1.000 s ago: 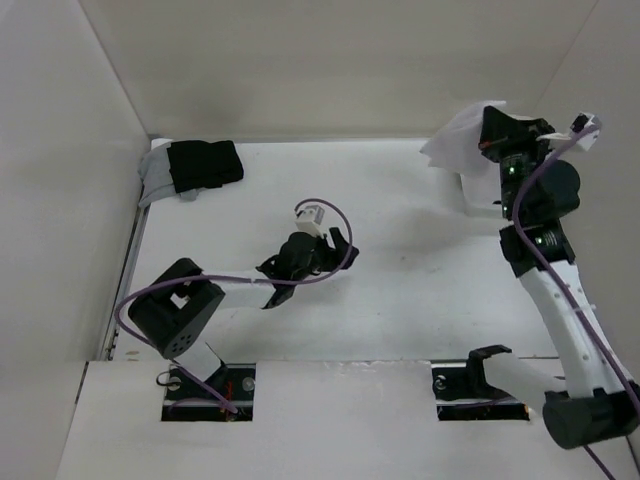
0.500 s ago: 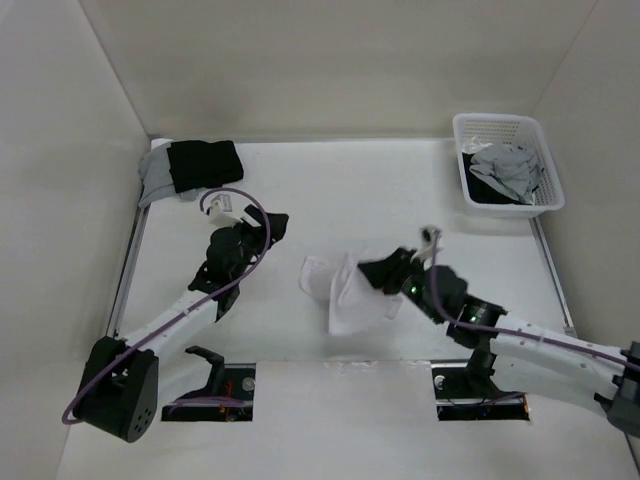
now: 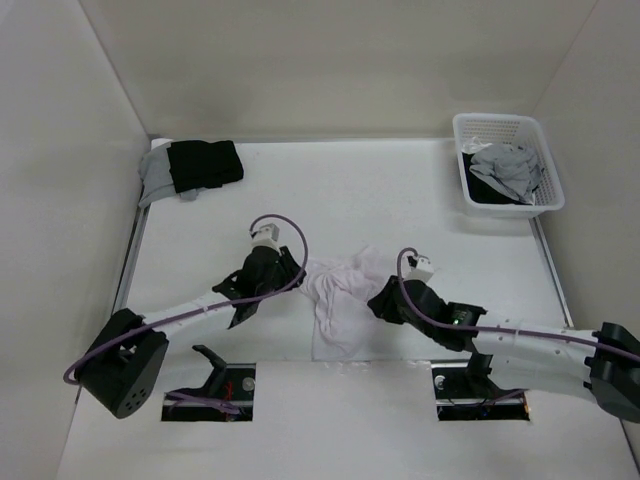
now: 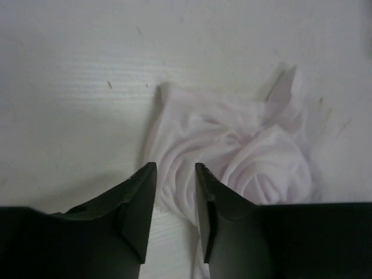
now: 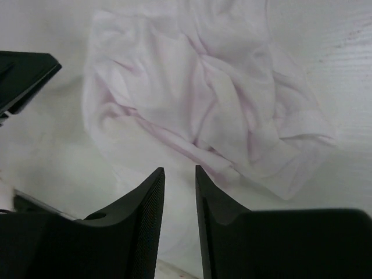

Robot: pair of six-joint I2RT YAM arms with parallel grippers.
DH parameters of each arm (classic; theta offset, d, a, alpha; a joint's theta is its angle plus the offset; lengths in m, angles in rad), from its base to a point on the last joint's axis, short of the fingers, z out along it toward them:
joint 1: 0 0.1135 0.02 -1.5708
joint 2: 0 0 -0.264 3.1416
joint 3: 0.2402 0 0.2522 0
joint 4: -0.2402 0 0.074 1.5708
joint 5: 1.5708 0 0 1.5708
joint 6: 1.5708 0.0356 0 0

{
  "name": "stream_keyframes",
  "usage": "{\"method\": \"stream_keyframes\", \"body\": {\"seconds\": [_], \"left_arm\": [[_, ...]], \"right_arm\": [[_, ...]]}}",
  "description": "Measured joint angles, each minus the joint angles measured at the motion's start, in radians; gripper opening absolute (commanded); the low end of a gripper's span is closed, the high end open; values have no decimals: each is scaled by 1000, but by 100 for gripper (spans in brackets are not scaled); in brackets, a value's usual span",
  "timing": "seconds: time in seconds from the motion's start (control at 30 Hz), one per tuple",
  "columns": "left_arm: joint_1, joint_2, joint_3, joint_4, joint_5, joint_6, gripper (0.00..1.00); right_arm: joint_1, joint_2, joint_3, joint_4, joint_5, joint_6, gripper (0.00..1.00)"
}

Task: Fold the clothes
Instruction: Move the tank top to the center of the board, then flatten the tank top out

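The clothes, one white garment (image 3: 340, 300), lie crumpled in a heap on the table's near middle. My left gripper (image 3: 296, 276) is at the heap's left edge. In the left wrist view its jaws (image 4: 174, 171) stand apart, with the edge of the garment (image 4: 244, 157) lying in the gap; nothing is pinched. My right gripper (image 3: 376, 300) is at the heap's right side. In the right wrist view the right gripper (image 5: 179, 171) is open just above a flat flap of the garment (image 5: 203, 99) and holds nothing.
A white basket (image 3: 508, 122) with grey garments (image 3: 505, 168) stands at the far right. A black garment (image 3: 205, 163) lies on a grey one at the far left corner. Walls close in the table on three sides.
The right arm carried the white garment down to the table's near middle and opened, dropping it. The left gripper swung over to the garment's left edge and its jaws narrowed.
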Motion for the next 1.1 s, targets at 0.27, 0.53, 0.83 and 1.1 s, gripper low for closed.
{"method": "stream_keyframes", "body": {"seconds": [0.27, 0.53, 0.83, 1.1], "left_arm": [[-246, -76, -1, -244, -62, 6, 27], [-417, -27, 80, -495, -32, 1, 46], [-539, -5, 108, -556, 71, -11, 30], [-569, 68, 150, -556, 69, -27, 4]], "right_arm": [[10, -8, -2, -61, 42, 24, 45], [-82, 39, -2, -104, 40, 23, 52], [-193, 89, 1, -84, 41, -24, 47], [-227, 154, 13, -11, 32, -76, 2]]}}
